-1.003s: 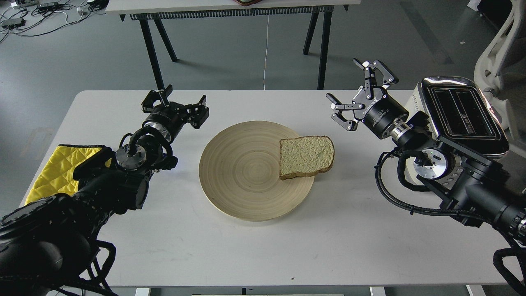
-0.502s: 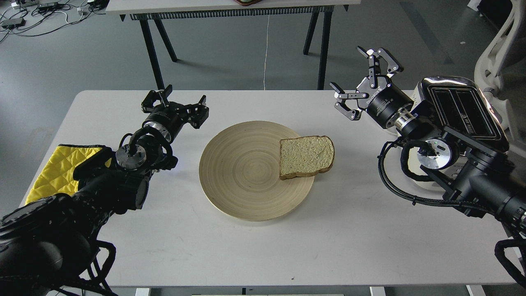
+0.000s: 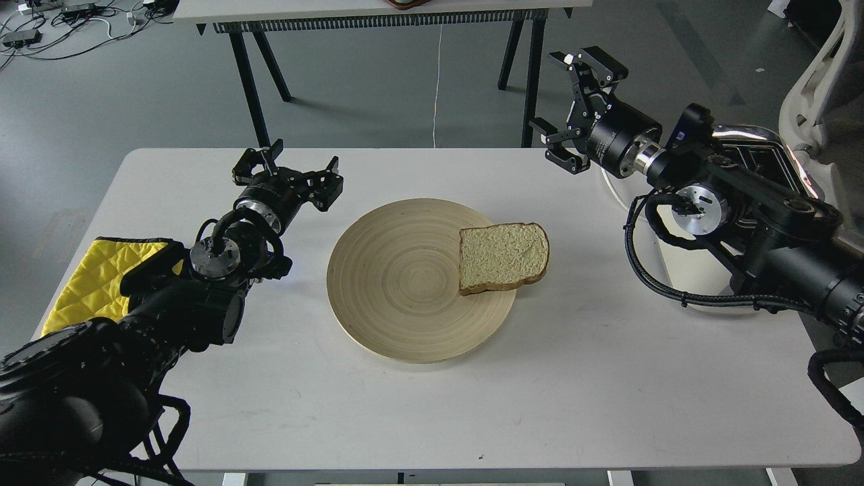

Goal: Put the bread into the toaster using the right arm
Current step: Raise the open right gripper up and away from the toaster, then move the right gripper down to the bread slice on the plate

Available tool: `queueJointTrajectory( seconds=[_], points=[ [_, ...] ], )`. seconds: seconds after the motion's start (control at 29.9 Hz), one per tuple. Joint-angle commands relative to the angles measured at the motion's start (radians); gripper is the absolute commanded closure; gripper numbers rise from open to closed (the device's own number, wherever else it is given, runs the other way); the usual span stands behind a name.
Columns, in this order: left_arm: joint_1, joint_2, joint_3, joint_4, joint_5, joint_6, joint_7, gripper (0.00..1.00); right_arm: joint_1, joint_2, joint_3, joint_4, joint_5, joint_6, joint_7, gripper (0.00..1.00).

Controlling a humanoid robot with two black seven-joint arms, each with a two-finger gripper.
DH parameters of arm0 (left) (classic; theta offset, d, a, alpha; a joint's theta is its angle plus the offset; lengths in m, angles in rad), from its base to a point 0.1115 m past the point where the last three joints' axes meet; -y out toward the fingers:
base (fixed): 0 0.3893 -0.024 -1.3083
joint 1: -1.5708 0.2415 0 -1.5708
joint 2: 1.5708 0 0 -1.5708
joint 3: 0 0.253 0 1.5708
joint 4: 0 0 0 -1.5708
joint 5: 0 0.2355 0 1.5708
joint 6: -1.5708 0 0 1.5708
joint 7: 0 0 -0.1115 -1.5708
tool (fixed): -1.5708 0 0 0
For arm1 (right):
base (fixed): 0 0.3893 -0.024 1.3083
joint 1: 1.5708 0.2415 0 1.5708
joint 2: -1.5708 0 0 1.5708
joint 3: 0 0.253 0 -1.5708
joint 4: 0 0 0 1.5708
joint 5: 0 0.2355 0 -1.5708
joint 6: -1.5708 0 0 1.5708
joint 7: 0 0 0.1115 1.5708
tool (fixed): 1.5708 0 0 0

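A slice of pale tan bread (image 3: pixel 503 257) with a brown crust lies on the right edge of a round wooden plate (image 3: pixel 398 283), partly overhanging it. The toaster (image 3: pixel 776 158) stands at the table's right edge, mostly hidden behind my right arm; only part of its chrome top shows. My right gripper (image 3: pixel 565 108) is open and empty, raised above the table's back right, up and to the right of the bread. My left gripper (image 3: pixel 287 172) is open and empty, low over the table to the left of the plate.
A yellow quilted cloth (image 3: pixel 88 280) lies at the table's left edge under my left arm. A second table (image 3: pixel 378 13) with black legs stands behind. A white chair (image 3: pixel 827 74) is at the far right. The white table (image 3: pixel 574 378) has bare surface in front of the plate.
My right gripper has risen and swung toward the back, away from the table surface, and its arm now covers most of the toaster. The left arm, bread and plate have not moved.
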Motion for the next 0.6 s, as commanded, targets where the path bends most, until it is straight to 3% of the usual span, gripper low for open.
queueJointTrajectory(
  seconds=[0.0,0.27,0.57],
  points=[
    [0.0,0.0,0.0,0.0,0.0,0.0,0.001,0.0,0.055,-0.011,-0.124,-0.005,-0.095,-0.096,-0.021,0.01],
    [-0.001,0.0,0.0,0.0,0.0,0.0,0.001,0.0,0.192,-0.105,-0.564,0.047,-0.109,-0.213,-0.024,0.0],
    [-0.001,0.0,0.0,0.0,0.0,0.0,0.001,0.0,0.189,-0.127,-0.716,0.107,-0.108,-0.239,-0.024,0.01]
  ],
)
